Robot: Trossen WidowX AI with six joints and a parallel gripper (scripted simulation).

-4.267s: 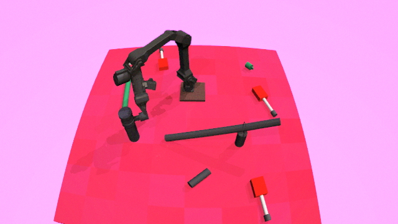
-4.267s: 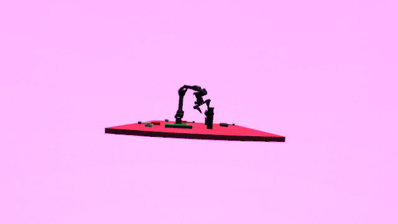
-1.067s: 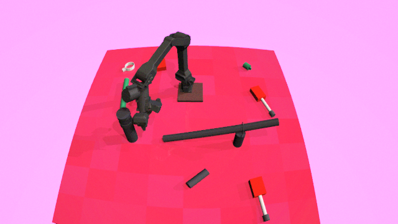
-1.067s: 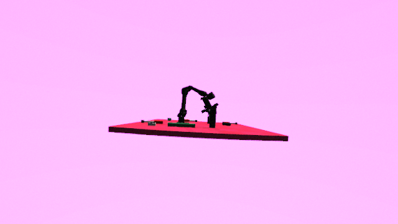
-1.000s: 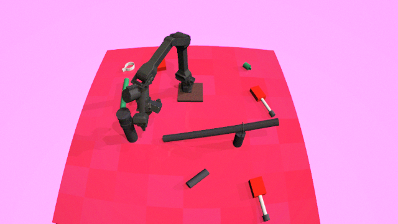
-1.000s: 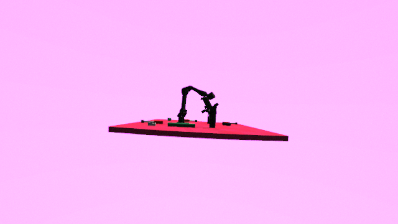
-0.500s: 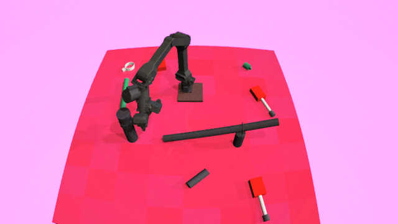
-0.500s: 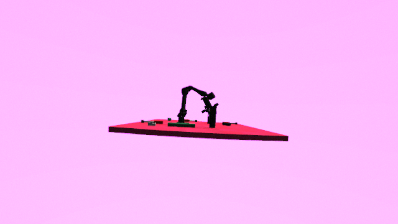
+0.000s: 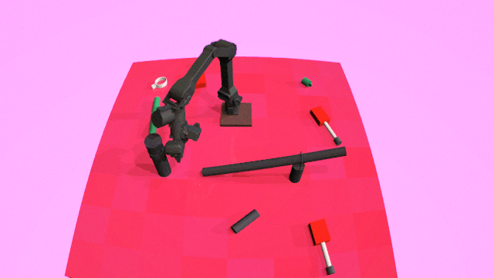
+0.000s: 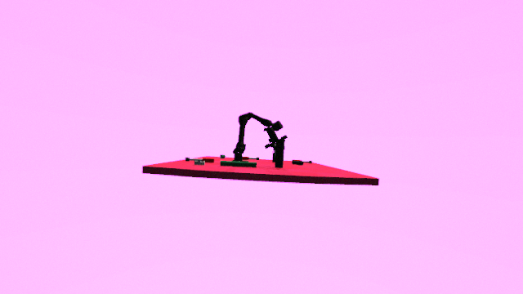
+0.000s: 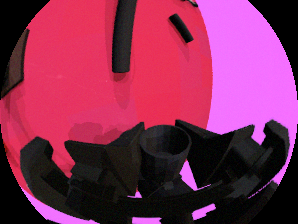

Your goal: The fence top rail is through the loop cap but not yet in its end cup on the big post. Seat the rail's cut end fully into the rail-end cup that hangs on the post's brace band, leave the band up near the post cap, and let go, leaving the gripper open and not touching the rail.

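The big dark post [image 9: 161, 162] [image 10: 279, 158] stands at the left of the red table. Its rail-end cup [image 11: 162, 151] is a dark hollow cup that sits between my fingers in the wrist view. My gripper [image 9: 174, 149] [image 11: 160, 124] [image 10: 279, 144] is beside the post's top and open around this cup. The long dark top rail [image 9: 270, 162] [image 11: 127, 23] lies apart from the cup, with its cut end [image 9: 204, 171] pointing toward the post. The rail passes through the loop cap [image 9: 300, 156] on the short post [image 9: 296, 173]. The brace band is hidden behind my gripper.
A green rod [image 9: 153, 110] [image 10: 238, 163] and a white ring [image 9: 160, 85] lie behind the big post. A short dark tube [image 9: 245, 221] lies at the front. Two red-headed tools [image 9: 325, 120] [image 9: 322, 239] and a small green piece [image 9: 306, 81] lie to the right.
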